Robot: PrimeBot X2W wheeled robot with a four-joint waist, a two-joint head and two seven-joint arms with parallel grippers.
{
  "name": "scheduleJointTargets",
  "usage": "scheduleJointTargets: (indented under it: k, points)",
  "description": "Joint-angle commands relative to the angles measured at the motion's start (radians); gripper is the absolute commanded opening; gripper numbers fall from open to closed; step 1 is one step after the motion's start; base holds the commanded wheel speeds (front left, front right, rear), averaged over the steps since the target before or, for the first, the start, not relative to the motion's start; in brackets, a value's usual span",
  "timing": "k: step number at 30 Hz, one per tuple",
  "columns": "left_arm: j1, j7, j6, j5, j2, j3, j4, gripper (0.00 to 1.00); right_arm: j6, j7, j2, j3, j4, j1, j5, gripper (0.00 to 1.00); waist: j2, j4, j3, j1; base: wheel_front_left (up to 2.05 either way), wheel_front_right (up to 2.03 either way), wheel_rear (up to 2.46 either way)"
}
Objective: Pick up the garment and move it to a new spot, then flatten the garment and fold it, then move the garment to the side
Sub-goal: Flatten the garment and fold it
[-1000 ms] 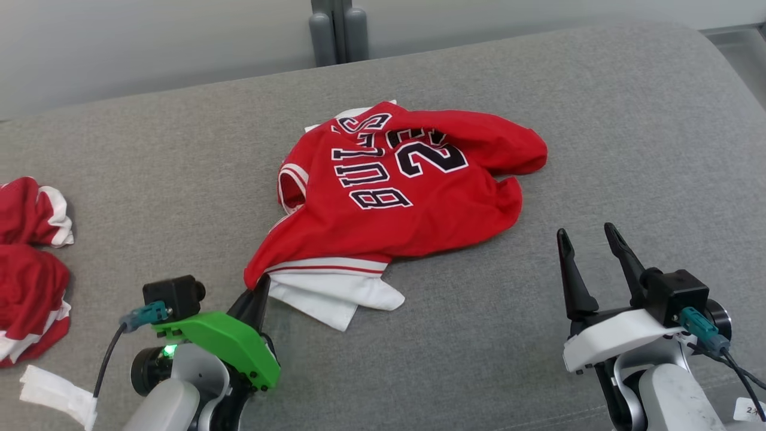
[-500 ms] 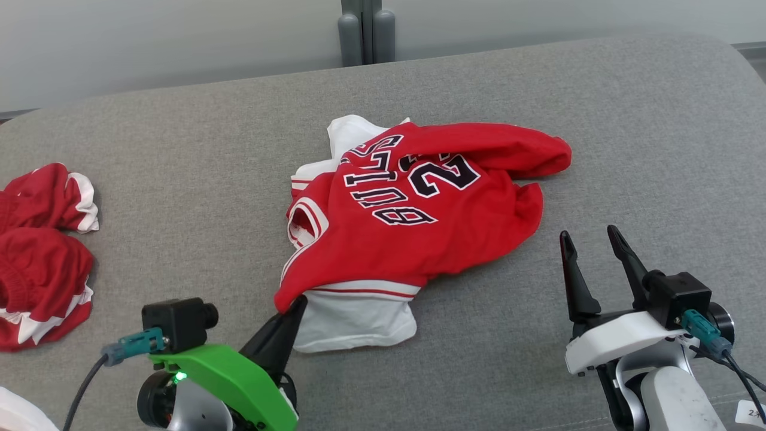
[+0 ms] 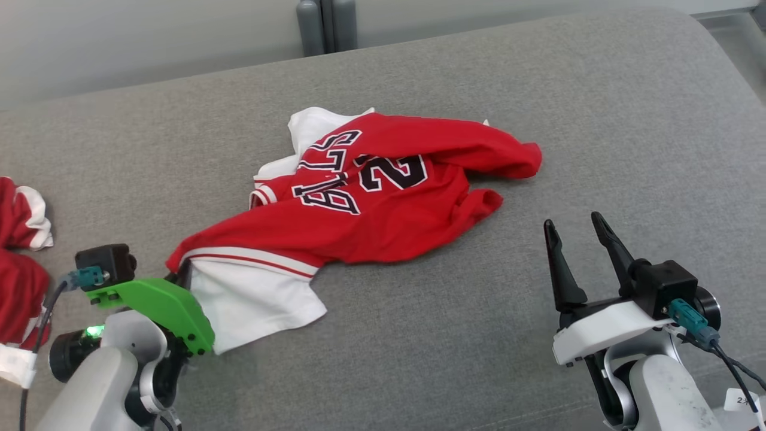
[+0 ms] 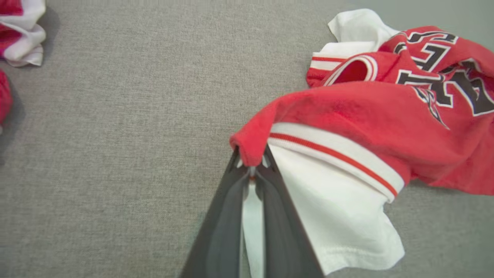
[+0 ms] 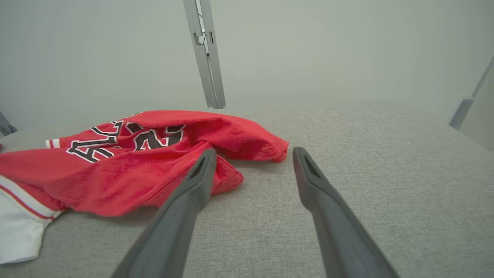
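The red basketball jersey point(image 3: 383, 197) lies crumpled across the middle of the head view on the grey cushion point(image 3: 598, 120). Its black-and-white lettering faces up and its white underlayer spills out at the lower left. The left gripper point(image 3: 182, 274), at the lower left of that view, is clenched on a red corner of the jersey's hem. In the left wrist view the pinched corner bulges over the closed fingertips point(image 4: 251, 166), with the cloth trailing to the upper right. The right gripper point(image 3: 573, 220), at the lower right, stands spread and holds nothing. The jersey's nearest red fold lies up and left of it, apart. Another red-and-white garment point(image 3: 18, 257) sits at the left edge.
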State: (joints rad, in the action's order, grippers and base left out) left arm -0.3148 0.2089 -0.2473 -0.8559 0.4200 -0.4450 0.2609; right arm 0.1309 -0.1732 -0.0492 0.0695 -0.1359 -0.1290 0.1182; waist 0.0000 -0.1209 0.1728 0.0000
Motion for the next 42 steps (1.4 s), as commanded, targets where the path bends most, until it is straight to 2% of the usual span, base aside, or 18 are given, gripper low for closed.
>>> scheduleJointTargets:
  k: [1, 9, 10, 11, 16, 24, 29, 36, 42]
  points:
    - [-0.033, -0.016, 0.008, 0.013, 0.005, 0.009, 0.038, 0.00, 0.000, 0.000, -0.002, -0.003, 0.002, -0.008, -0.006, 1.00, 0.0000, -0.035, 0.018, 0.0000, 0.00, 0.00, 0.00]
    - [-0.118, -0.119, 0.036, 0.036, -0.003, 0.035, 0.218, 0.00, 0.000, 0.001, -0.002, -0.010, 0.007, -0.001, -0.009, 1.00, 0.0000, -0.060, 0.028, 0.0000, 0.00, 0.00, 0.00]
    - [-0.124, -0.133, 0.041, 0.038, -0.007, 0.033, 0.236, 0.33, 0.000, 0.003, -0.002, -0.012, 0.009, -0.001, -0.011, 1.00, 0.0000, -0.058, 0.027, 0.0000, 0.00, 0.00, 0.00]
    - [-0.130, -0.148, 0.047, 0.044, -0.010, 0.031, 0.246, 1.00, 0.000, 0.004, -0.002, -0.014, 0.011, -0.001, -0.012, 1.00, 0.0000, -0.055, 0.027, 0.0000, 0.00, 0.00, 0.00]
    - [-0.140, -0.274, 0.088, 0.054, -0.043, 0.040, 0.256, 1.00, 0.000, 0.007, -0.002, -0.029, 0.021, 0.005, -0.018, 1.00, 0.0000, -0.021, 0.020, 0.0000, 0.00, 0.00, 0.00]
    - [-0.041, -0.452, 0.155, 0.050, -0.095, 0.068, 0.183, 1.00, 0.000, 0.016, -0.002, -0.055, 0.032, 0.017, -0.029, 1.00, 0.0000, 0.044, -0.015, 0.0000, 0.00, 0.00, 0.00]
    - [0.033, -0.475, 0.174, 0.097, -0.118, 0.118, 0.108, 1.00, 0.000, 0.019, -0.002, -0.058, 0.033, 0.024, -0.031, 1.00, 0.0000, 0.071, -0.042, 0.0000, 0.00, 0.00, 0.00]
    - [0.162, -0.473, 0.225, 0.275, -0.180, 0.246, -0.069, 1.00, 0.000, 0.022, -0.002, -0.068, 0.028, 0.037, -0.029, 1.00, 0.0000, 0.097, -0.073, 0.0000, 0.00, 0.00, 0.00]
    - [0.266, -0.473, 0.278, 0.394, -0.237, 0.332, -0.124, 1.00, 0.000, 0.029, -0.002, -0.062, 0.025, 0.051, -0.043, 1.00, 0.0000, 0.110, -0.101, 0.0000, 0.00, 0.00, 0.00]
